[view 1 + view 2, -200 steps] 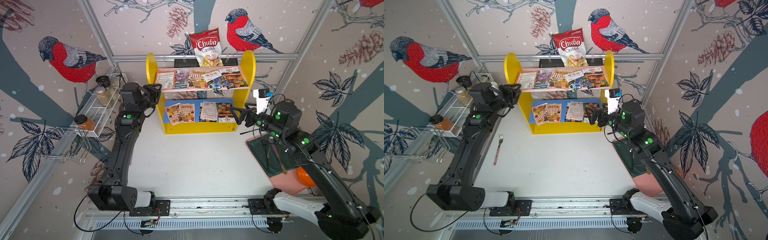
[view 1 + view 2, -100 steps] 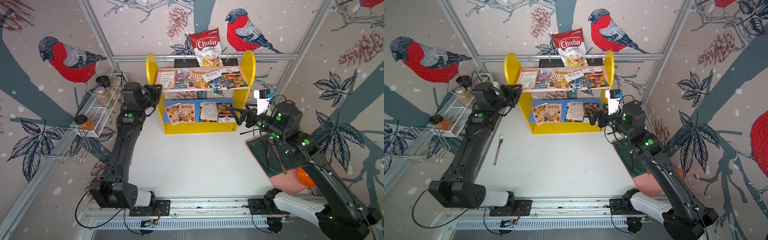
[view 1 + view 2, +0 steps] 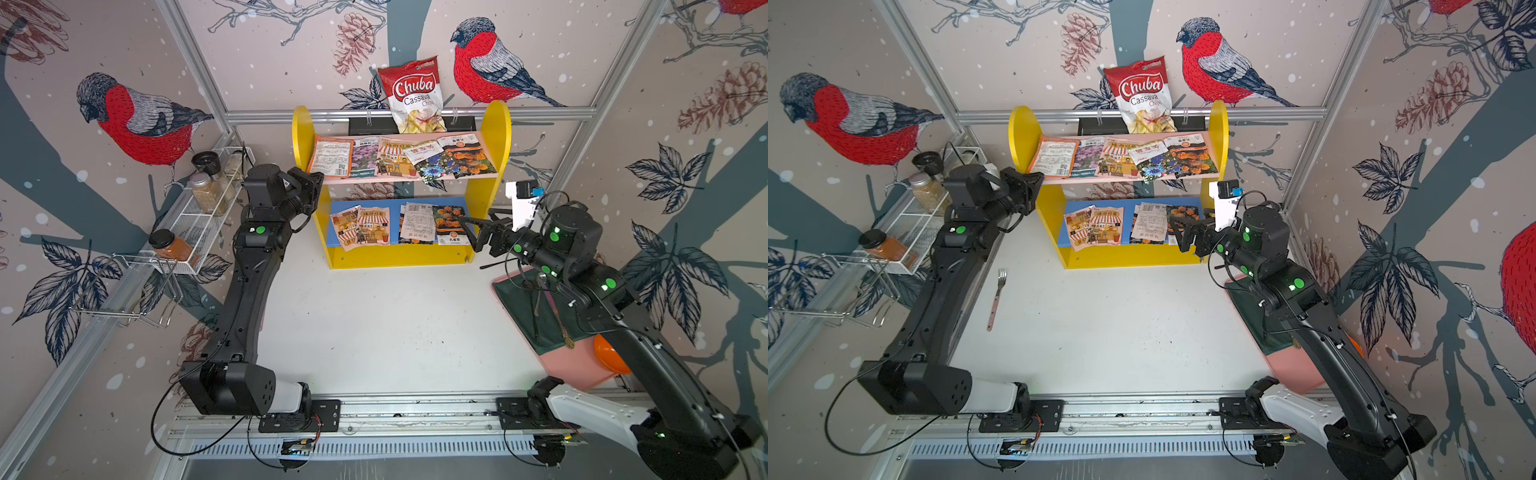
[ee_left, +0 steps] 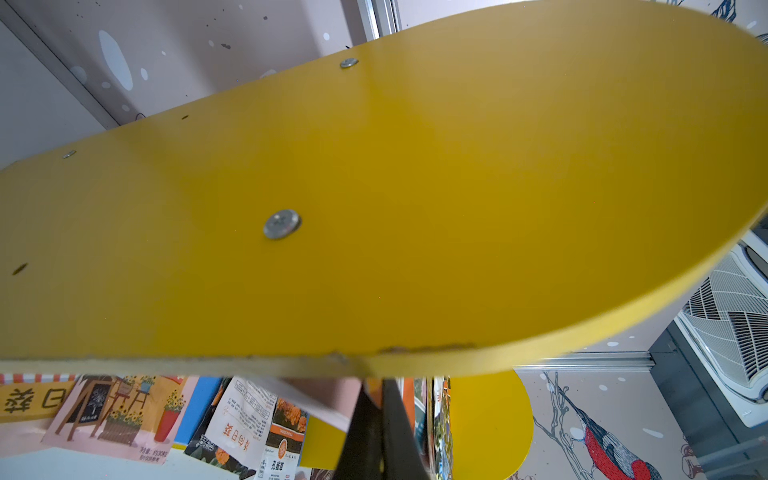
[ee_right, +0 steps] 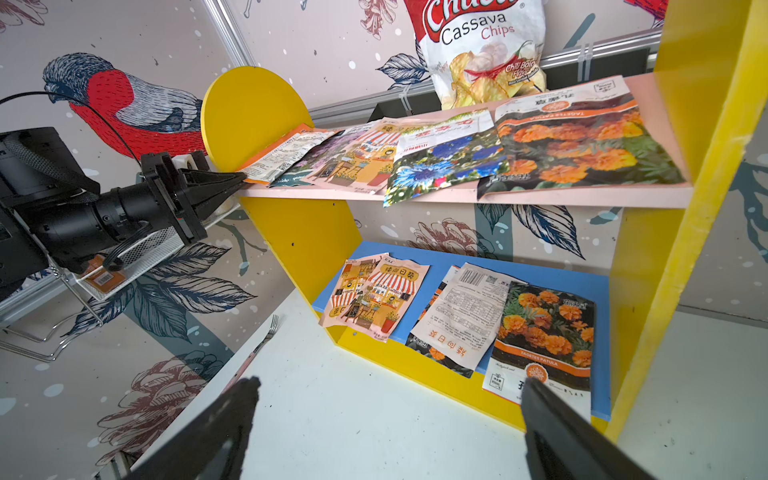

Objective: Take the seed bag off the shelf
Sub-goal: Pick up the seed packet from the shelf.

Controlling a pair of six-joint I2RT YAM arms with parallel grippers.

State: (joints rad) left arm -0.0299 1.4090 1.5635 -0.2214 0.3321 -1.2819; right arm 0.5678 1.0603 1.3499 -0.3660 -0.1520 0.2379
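one view, the right wrist's, shows left gripper [image 5: 240, 181] pinching seed bag [image 5: 284, 156]; right gripper [image 5: 390, 411] gapes.

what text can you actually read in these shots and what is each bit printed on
"Chuba Cassava Chips": red and white chips bag standing behind the shelf.
"TAGETES PATULA": orange band on the marigold seed packet on the shelf's lower tier.
"孔雀草": white strip at the bottom of that same packet.
"矮向日葵": top of the striped-awning seed packet, lower tier.
The fine print, barcodes and labels on the other packets are too small to read.

A lab cell: aluminium frame [image 3: 257, 114] and printed walls [image 3: 270, 54].
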